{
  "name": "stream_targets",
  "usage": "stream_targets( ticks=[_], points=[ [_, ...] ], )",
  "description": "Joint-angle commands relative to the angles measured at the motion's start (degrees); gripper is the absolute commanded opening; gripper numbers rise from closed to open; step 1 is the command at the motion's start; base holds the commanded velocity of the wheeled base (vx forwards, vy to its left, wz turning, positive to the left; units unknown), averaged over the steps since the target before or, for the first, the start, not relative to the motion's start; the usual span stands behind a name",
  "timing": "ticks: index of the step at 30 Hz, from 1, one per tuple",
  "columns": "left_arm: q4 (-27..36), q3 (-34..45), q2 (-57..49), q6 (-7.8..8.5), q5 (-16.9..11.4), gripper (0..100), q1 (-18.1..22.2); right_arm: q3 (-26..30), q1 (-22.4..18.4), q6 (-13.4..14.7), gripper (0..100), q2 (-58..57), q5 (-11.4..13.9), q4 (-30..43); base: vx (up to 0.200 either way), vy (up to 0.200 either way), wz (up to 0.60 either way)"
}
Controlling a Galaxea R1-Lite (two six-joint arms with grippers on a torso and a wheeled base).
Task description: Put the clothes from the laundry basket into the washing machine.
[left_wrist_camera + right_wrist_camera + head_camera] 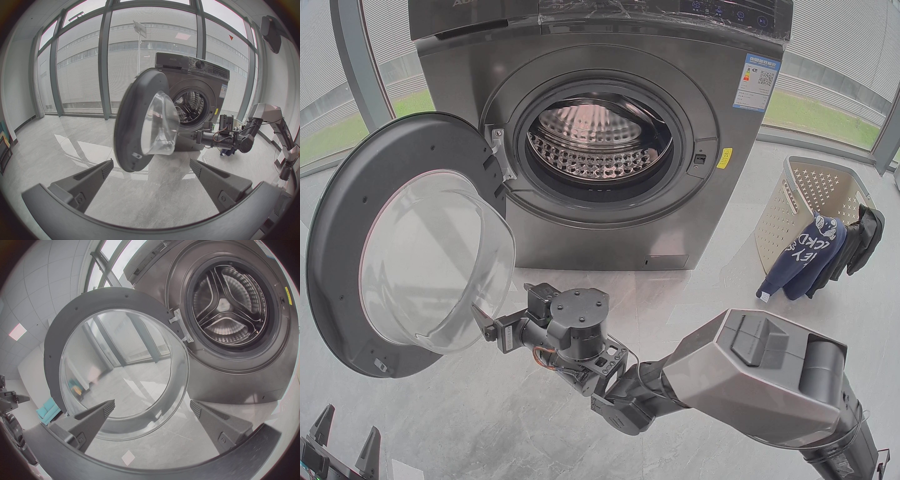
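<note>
Clothes (806,256) over laundry basket (781,212) rim, well apart from right gripper (151,404)
that gripper open beside the washer door (344,250); left gripper (150,164) open too

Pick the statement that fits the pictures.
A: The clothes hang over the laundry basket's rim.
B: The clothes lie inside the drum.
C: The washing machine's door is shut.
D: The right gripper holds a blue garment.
A: the blue garment and the dark garment drape over the rim of the laundry basket, while the drum holds no clothes, the door stands open and the right gripper is open with nothing in it.
</note>
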Motion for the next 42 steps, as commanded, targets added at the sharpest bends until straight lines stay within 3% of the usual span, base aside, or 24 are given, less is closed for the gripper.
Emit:
stream_targets(
  ticks=[1,3,9,15,19,21,23,24,27,30,31,32,35,38,42],
  points=[
    [0.0,0.9,-1.0,-0.04,0.0,100,0.0,-3.5,0.4,0.0,100,3.5,-0.5,0.1,0.000,0.000,0.00],
    [0.0,0.9,-1.0,-0.04,0.0,100,0.0,-2.0,-0.2,0.0,100,1.8,-0.6,-0.1,0.000,0.000,0.00],
    [0.0,0.9,-1.0,-0.04,0.0,100,0.0,11.6,-3.8,-0.1,100,-11.9,-0.6,-0.3,0.000,0.000,0.00],
    [0.0,0.9,-1.0,-0.04,0.0,100,0.0,32.1,-8.2,-0.8,100,-29.4,-0.8,-0.4,0.000,0.000,0.00],
    [0.0,0.9,-1.0,-0.04,0.0,100,0.0,46.7,-11.9,-5.1,100,-39.8,-0.5,-2.7,0.000,0.000,0.00],
    [0.0,0.9,-1.0,-0.04,0.0,100,0.0,56.8,-15.5,-6.6,100,-47.2,-0.6,-6.5,0.000,0.000,0.00],
    [0.0,0.9,-1.0,-0.04,0.0,100,0.0,60.0,-16.4,-6.6,100,-50.4,-0.6,-6.6,0.000,0.000,0.00],
    [0.0,0.9,-1.0,-0.04,0.0,100,0.0,66.8,-19.2,-6.7,100,-56.6,-0.5,-6.7,0.000,0.000,0.00],
    [0.0,0.9,-1.0,-0.04,0.0,100,0.0,72.5,-22.4,-7.1,100,-61.6,-0.3,-6.7,0.000,0.000,0.00],
    [0.0,0.9,-1.0,0.05,0.0,100,0.0,81.9,-29.0,-7.4,100,-72.0,-0.1,-6.2,0.000,0.000,0.00],
    [0.0,0.9,-1.0,0.05,0.0,100,0.0,81.9,-29.0,-7.4,100,-72.0,-0.1,-6.2,0.000,0.000,0.00],
    [0.0,0.9,-1.0,0.05,0.0,100,0.0,85.1,-32.3,-7.6,100,-75.5,0.2,-5.5,0.000,0.000,0.00],
    [0.0,0.9,-1.0,-0.04,0.0,100,0.0,86.0,-38.0,-8.0,100,-80.5,0.4,-2.1,0.000,0.000,0.00],
    [0.0,0.9,-1.0,-0.04,0.0,100,0.0,86.0,-43.9,-8.1,100,-87.3,0.5,4.7,0.000,0.000,0.00],
    [0.0,0.9,-1.0,-0.04,0.0,100,0.0,86.0,-46.6,-8.8,100,-100.2,0.5,17.9,0.000,0.000,0.00]
  ],
)
